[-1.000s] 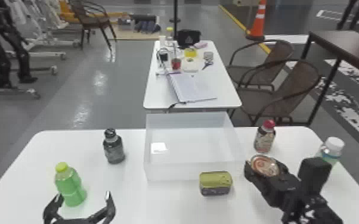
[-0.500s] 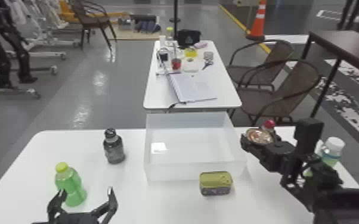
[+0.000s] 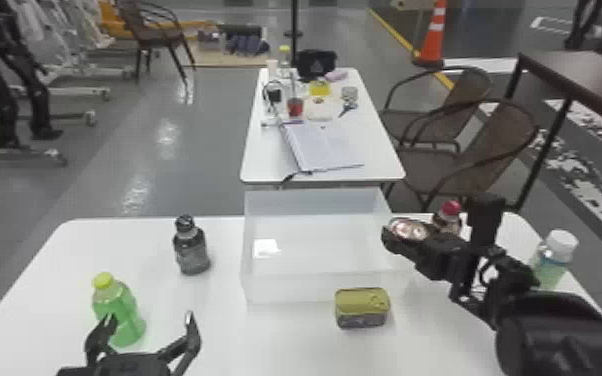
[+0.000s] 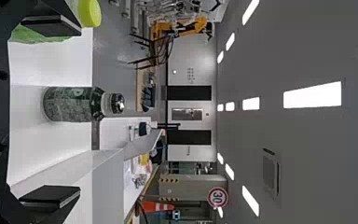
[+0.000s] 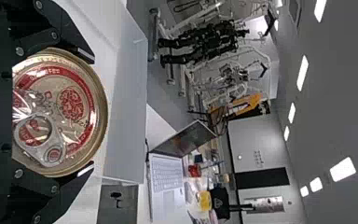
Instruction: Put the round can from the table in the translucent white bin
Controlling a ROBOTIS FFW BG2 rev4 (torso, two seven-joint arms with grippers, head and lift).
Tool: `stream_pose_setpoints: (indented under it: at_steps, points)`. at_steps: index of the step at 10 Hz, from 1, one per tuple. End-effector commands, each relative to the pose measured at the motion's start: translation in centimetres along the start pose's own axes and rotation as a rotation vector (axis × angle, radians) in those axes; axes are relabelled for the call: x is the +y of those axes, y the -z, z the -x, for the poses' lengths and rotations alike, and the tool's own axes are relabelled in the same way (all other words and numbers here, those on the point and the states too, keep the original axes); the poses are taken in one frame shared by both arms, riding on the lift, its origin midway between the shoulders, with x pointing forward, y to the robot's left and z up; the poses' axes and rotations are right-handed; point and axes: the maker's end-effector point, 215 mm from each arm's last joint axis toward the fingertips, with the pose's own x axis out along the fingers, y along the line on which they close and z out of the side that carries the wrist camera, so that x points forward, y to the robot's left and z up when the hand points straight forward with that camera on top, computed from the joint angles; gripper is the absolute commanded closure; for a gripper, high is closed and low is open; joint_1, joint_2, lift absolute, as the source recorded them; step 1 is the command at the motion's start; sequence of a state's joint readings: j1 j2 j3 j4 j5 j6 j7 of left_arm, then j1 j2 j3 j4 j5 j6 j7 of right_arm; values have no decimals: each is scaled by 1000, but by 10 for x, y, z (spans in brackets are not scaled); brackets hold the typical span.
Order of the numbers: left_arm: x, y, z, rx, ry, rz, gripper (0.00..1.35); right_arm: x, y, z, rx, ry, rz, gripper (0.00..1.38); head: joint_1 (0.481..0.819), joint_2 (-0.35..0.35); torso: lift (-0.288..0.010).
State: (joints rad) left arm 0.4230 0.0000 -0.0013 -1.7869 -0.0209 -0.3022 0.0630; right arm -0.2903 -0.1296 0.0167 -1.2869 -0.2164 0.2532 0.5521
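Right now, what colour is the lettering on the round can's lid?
Red on the gold round can; the right wrist view shows it best.

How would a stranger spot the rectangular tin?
On the white table, find the translucent white bin. Just in front sits the low, yellow-green-lidded tin, rectangular where the red-printed metal can in the right gripper is round.

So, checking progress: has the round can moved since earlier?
Yes: the round can moved left and forward, in view now overlapping the bin at its right rim.
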Motion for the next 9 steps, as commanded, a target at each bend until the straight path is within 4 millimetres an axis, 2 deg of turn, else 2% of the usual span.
stream_pose_setpoints:
  at_steps: [1, 4, 6, 8, 9]
  points:
    - [-1, 1, -1, 2, 2, 2, 107, 10, 12, -19, 35, -50, -17, 806, 549, 0, -100]
    - [-2, 4, -2, 7, 6, 3, 107, 24, 33, -43, 104, -117, -18, 809, 549, 0, -100]
    - [-2, 5, -3, 7, 8, 4, 107, 24, 49, -53, 172, -122, 18, 814, 549, 0, -100]
    - [-5, 7, -4, 8, 19, 7, 107, 30, 44, -61, 167, -137, 32, 812, 549, 0, -100]
    - [-5, 7, -4, 8, 19, 7, 107, 34, 36, -65, 149, -144, 31, 733, 549, 0, -100]
